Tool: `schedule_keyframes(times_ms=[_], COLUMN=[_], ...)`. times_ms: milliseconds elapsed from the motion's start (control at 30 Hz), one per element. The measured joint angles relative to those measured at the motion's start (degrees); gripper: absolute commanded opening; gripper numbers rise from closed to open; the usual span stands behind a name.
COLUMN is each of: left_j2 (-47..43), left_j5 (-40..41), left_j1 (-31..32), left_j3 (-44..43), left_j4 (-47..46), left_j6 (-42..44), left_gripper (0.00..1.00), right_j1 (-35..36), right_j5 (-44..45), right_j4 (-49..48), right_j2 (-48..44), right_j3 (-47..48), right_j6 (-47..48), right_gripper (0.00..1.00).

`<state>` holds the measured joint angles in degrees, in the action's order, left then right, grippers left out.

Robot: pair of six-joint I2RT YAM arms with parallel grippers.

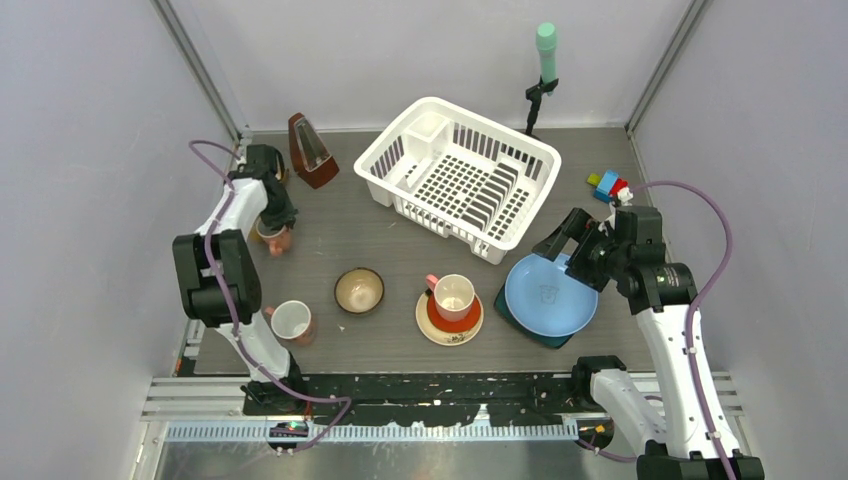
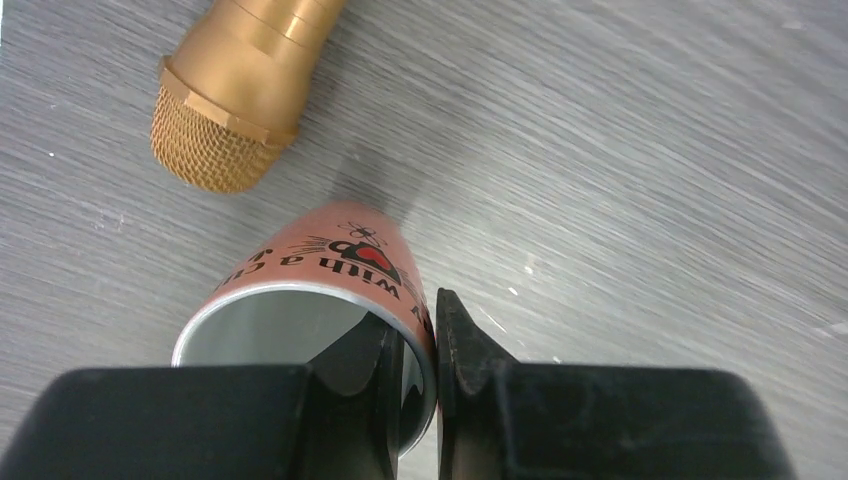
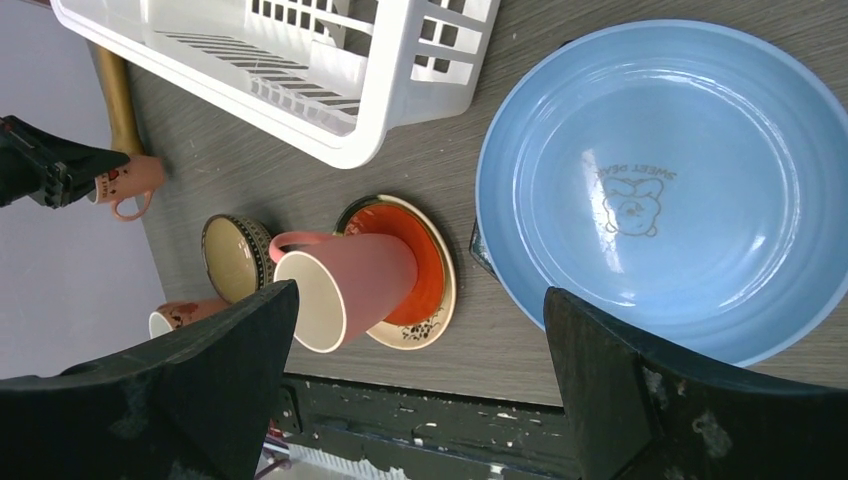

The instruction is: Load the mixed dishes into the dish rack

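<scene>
My left hand [image 2: 410, 350] is pinching the rim of a pink mug [image 2: 330, 265], one finger inside, at lower centre. That thin grip is risking a slip onto the gold microphone [image 2: 235, 90], upper left. My right hand [image 3: 420, 295] is hovering open above the light blue plate [image 3: 660, 190], with the dish rack [image 3: 330, 70] along the top.

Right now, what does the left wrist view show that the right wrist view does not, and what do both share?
Only the left wrist view: the mesh head of the gold microphone, the print on the pink mug, and one finger of the left claw inside its rim. Only the right wrist view: the dish rack, light blue plate, brown bowl, and a second mug on the red saucer. Both: that gripped mug, the left claw, the microphone's handle and the grey table.
</scene>
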<state>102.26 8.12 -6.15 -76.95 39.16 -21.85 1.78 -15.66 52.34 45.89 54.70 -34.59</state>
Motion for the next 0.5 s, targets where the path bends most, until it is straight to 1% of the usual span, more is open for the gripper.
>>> schedule_keyframes(times_ms=[133,267,367,500], left_j2=[-4.3,-12.7,-20.9,-31.6], left_j5=[-5.6,-15.8,-24.4,-34.9], left_j1=[0.0,0.0,0.0,0.7], left_j3=[-3.7,-5.0,-2.3,5.4], left_j4=[3.9,4.1,2.0,-4.5], left_j6=[0.2,-0.5,-3.4,-10.5], left_gripper=[0.0,0.0,0.0,0.0], right_j1=[0.0,0.0,0.0,0.0], right_j5=[-1.4,-3.0,-4.9,-7.7], right_j4=[0.0,-0.2,-0.4,-1.7], right_j2=[0.8,0.7,0.8,0.8], right_j3=[0.7,1.1,1.1,1.1], right_j6=[0.0,0.0,-0.1,-0.5], right_gripper=[1.0,1.0,1.0,1.0])
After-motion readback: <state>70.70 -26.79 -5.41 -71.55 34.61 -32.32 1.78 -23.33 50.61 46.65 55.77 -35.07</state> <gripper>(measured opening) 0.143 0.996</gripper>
